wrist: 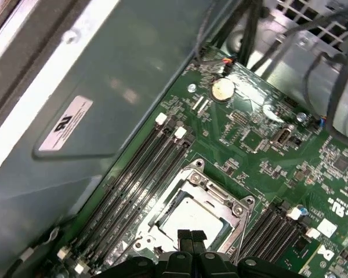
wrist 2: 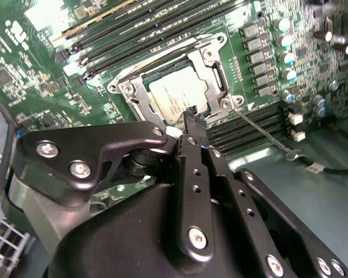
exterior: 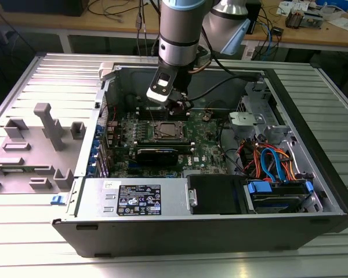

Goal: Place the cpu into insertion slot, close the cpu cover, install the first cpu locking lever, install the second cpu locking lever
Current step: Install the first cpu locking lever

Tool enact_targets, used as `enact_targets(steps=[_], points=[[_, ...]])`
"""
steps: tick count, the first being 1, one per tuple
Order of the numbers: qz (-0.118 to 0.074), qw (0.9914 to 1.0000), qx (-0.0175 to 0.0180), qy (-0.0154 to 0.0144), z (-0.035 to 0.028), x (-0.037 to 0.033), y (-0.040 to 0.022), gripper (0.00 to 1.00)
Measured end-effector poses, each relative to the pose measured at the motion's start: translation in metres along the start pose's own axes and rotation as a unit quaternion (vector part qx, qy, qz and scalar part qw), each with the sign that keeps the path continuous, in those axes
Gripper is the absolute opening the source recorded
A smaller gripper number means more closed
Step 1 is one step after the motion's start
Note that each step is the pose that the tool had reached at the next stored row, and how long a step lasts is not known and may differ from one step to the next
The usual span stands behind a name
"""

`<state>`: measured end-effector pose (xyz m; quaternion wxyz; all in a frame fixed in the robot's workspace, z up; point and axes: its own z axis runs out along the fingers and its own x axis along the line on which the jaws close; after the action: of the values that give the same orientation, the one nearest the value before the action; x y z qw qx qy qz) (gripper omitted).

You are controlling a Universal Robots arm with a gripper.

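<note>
Second wrist view: black hand point(wrist 2: 193, 119) closed tight, empty, over silvery-grey square cpu point(wrist 2: 177, 95) seated beneath grey windowed cpu cover point(wrist 2: 140, 99).

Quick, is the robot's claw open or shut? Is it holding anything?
The gripper: shut, its fingertips together with nothing between them, close to the cpu.

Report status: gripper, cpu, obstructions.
Gripper shut, over insertion slot edge. Cpu seated, cpu cover down around it. One locking lever angled out. No obstruction seen.
</note>
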<state>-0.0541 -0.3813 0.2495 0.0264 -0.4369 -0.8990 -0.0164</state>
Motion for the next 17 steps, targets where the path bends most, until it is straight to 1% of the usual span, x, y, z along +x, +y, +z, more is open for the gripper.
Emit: enact_targets(steps=[1,2,4,5,7,8,9,10,12,17], points=[[-0.020,0.99980,0.0012,0.0001,0.0000,0.0000,0.0000,0.11],[-0.034,0.99941,0.0021,0.0002,0.0000,0.0000,0.0000,0.11],[-0.054,0.99851,0.0034,0.0004,0.0000,0.0000,0.0000,0.11],[-0.069,0.99759,0.0043,0.0005,0.0000,0.0000,0.0000,0.11],[-0.088,0.99608,0.0055,0.0006,0.0000,0.0000,0.0000,0.11],[-0.099,0.99511,0.0061,0.0006,0.0000,0.0000,0.0000,0.11],[-0.107,0.99424,0.0067,0.0007,0.0000,0.0000,0.0000,0.11],[-0.113,0.99358,0.0070,0.0007,0.0000,0.0000,0.0000,0.11],[-0.115,0.99329,0.0071,0.0008,0.0000,0.0000,0.0000,0.11],[-0.116,0.99327,0.0072,0.0007,0.0000,0.0000,0.0000,0.11]])
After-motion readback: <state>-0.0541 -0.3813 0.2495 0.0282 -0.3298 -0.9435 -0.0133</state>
